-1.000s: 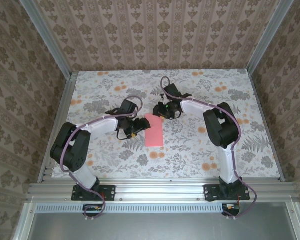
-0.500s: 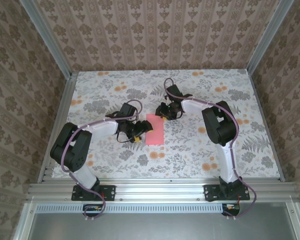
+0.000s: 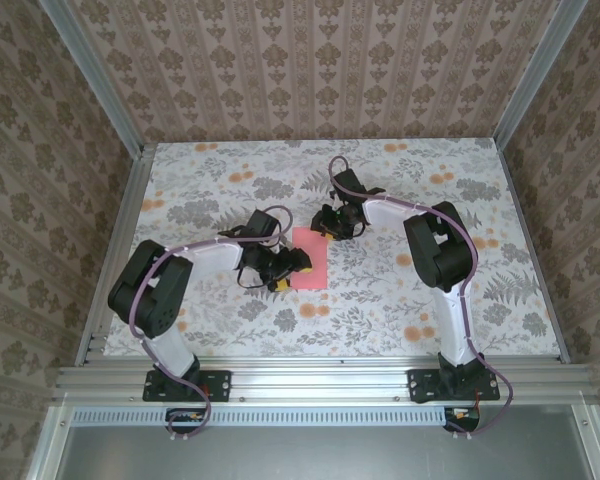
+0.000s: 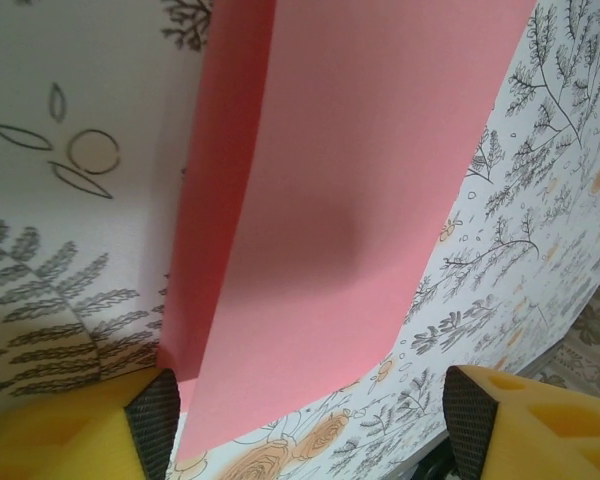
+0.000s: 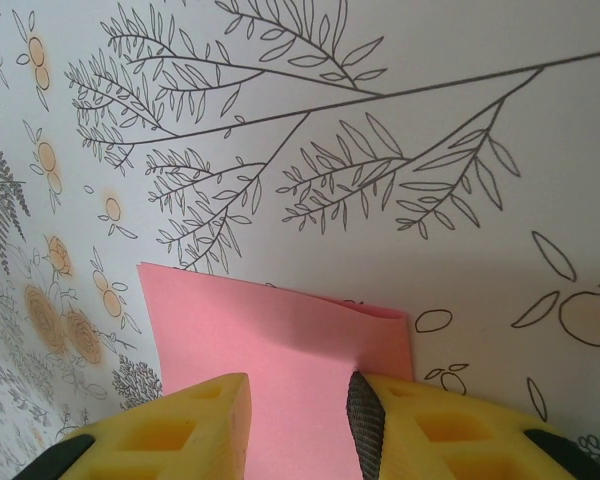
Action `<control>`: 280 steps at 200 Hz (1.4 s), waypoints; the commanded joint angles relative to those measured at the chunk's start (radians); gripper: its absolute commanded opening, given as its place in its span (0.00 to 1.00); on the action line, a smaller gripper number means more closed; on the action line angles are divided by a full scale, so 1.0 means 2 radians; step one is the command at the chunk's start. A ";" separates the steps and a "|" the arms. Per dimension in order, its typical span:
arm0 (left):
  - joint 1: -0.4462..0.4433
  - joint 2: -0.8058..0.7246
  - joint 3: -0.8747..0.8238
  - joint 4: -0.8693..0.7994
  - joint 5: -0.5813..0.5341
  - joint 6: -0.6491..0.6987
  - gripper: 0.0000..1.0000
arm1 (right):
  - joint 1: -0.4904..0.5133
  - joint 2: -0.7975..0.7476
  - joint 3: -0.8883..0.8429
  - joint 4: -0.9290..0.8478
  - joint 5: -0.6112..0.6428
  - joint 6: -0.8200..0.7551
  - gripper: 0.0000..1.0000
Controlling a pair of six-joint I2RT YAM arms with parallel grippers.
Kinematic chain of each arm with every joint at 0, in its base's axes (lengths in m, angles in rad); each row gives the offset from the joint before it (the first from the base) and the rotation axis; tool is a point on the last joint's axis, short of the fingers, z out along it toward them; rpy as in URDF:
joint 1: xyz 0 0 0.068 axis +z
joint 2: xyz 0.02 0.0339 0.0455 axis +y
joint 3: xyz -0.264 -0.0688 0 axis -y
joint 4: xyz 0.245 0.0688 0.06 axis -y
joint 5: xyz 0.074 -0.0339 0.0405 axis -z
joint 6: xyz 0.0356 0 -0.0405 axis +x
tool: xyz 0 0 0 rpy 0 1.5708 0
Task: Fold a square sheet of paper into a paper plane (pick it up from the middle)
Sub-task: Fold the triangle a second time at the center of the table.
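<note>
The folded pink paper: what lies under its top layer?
A lower pink layer peeks out along one edge, on the flower-printed table cover. Anything else beneath is hidden.

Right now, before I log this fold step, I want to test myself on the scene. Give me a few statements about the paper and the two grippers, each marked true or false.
1. The pink-red sheet of paper lies doubled over as a narrow rectangle, two layers showing in the left wrist view. True.
2. The left gripper is clamped shut. False: its fingers stand wide apart, one on each side of the paper.
3. The right gripper sits at the paper's far end, its fingers apart above the sheet. True.
4. The paper is already a pointed dart. False: it is a rectangle with square corners.
5. The paper rests on a plain white surface. False: it lies on a floral tablecloth.
</note>
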 commanded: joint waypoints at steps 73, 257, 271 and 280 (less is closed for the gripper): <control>0.008 -0.006 -0.023 0.039 -0.022 -0.024 0.36 | -0.009 0.004 -0.031 -0.016 0.009 0.006 0.36; 0.002 -0.036 -0.120 0.299 0.060 -0.032 0.50 | -0.011 0.005 -0.036 -0.014 0.002 0.010 0.37; 0.002 -0.034 -0.120 0.299 0.056 -0.032 0.50 | -0.011 0.005 -0.036 -0.015 0.002 0.010 0.36; 0.003 -0.036 -0.121 0.293 0.045 -0.034 0.50 | -0.011 0.005 -0.036 -0.014 0.002 0.010 0.37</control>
